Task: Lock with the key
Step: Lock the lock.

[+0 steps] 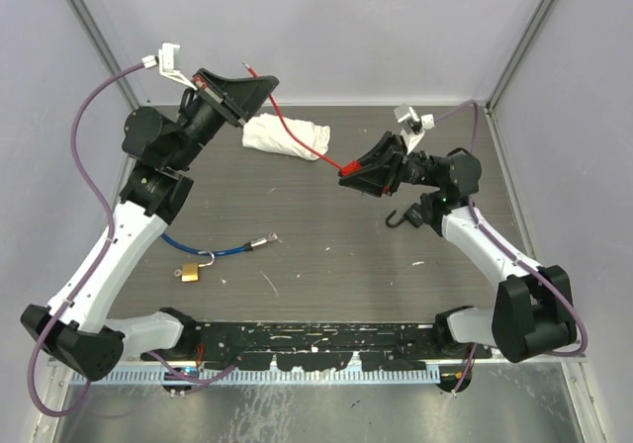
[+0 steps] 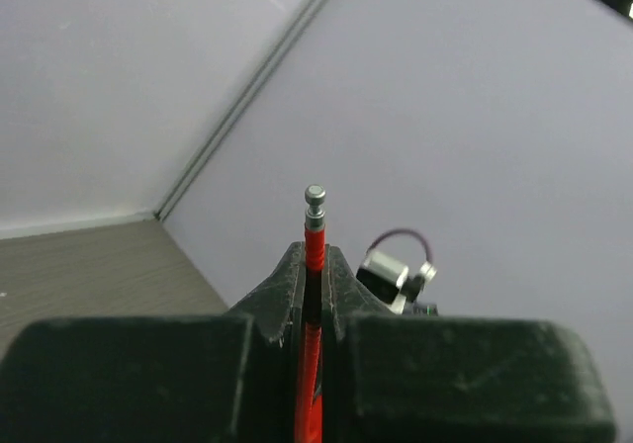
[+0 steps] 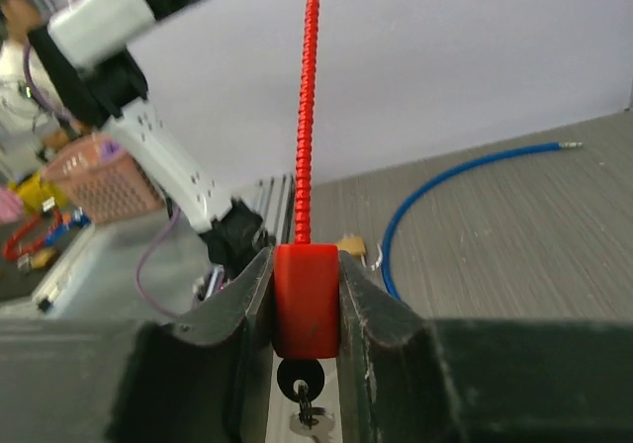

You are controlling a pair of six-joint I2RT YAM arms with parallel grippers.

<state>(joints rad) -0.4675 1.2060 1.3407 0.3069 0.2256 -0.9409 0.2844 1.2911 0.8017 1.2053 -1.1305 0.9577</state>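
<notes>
So, top view: left claw (image 1: 259,87) clamped on the red cable (image 1: 297,132) near its free end, held high over the tabletop (image 1: 346,255). Right claw (image 1: 356,176) clamped on the red lock body (image 1: 346,170) at the cable's other end.

Left wrist: metal tip (image 2: 315,198) pokes bare past the fingers, in no socket.

Right wrist: key (image 3: 299,376) sits under the body.

We judge both ends gripped. Left to do: seat the tip, turn the key.
</notes>
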